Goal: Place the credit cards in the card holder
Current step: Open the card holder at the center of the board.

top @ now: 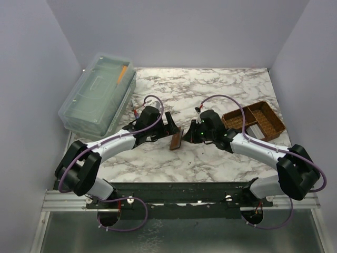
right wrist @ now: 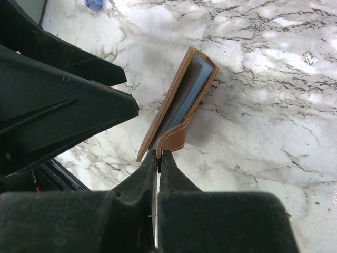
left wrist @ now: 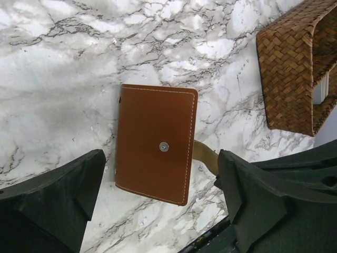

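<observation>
The card holder (top: pixel 176 140) is a tan-brown leather wallet, tilted up on its edge at the table's middle between both grippers. My right gripper (right wrist: pixel 159 155) is shut on its snap tab (right wrist: pixel 174 138). The wallet (right wrist: pixel 184 97) gapes slightly and shows a grey-blue inside. My left gripper (left wrist: pixel 160 168) is open, its fingers (left wrist: pixel 63 195) on either side of the wallet's outer face (left wrist: pixel 155 142) without touching it. Grey cards (top: pixel 254 130) lie in the woven basket's near compartment; their edges show in the left wrist view (left wrist: pixel 320 87).
A brown woven divided basket (top: pixel 268 124) stands at the right, close behind my right arm. A clear plastic box (top: pixel 97 95) with an orange pen on it stands at the back left. Grey walls close in the table.
</observation>
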Controlling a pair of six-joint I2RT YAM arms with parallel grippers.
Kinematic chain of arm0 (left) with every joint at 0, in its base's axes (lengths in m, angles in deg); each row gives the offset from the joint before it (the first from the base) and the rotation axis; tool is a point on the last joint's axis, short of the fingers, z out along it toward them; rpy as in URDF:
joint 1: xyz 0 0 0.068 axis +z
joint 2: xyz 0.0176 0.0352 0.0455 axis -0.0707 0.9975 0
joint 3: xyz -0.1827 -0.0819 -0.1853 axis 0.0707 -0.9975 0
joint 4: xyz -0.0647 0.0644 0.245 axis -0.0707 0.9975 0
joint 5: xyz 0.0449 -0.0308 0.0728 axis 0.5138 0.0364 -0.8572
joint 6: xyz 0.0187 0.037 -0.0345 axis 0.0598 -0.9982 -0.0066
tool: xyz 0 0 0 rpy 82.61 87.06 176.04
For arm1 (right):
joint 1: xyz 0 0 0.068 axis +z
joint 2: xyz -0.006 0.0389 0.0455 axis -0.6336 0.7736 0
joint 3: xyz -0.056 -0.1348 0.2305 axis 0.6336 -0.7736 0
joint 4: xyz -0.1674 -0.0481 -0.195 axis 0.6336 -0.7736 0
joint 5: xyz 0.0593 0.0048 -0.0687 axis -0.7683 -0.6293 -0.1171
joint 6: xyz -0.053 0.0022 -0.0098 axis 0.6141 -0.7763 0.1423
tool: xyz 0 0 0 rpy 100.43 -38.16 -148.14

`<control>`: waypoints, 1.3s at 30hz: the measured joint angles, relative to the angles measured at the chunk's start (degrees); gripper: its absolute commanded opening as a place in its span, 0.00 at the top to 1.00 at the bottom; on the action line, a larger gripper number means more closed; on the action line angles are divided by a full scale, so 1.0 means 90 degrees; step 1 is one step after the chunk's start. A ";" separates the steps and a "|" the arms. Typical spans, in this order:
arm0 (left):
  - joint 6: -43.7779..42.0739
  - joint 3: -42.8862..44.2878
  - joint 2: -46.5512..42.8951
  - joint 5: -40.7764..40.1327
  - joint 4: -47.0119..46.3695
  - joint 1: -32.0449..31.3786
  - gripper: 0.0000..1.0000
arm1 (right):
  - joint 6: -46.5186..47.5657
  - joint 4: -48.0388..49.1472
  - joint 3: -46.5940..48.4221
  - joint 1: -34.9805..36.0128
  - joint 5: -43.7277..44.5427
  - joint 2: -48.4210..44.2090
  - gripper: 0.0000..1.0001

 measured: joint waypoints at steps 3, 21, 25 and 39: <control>-0.0022 0.0085 0.0034 0.0002 -0.0005 0.0000 0.16 | 0.0000 -0.0010 0.0010 0.0000 -0.0022 0.0000 1.00; -0.0180 0.0107 0.0318 -0.0041 0.0243 0.0000 0.51 | 0.0032 -0.0049 0.0097 0.0000 0.0005 -0.0180 1.00; -0.0206 0.0112 0.0330 -0.0046 0.0245 0.0000 0.56 | 0.0051 -0.0066 0.0095 0.0000 0.0066 -0.0180 1.00; -0.0199 0.0182 0.0726 -0.0083 0.0255 0.0000 0.94 | 0.0061 -0.0942 0.0289 -0.0172 0.1557 0.0614 0.89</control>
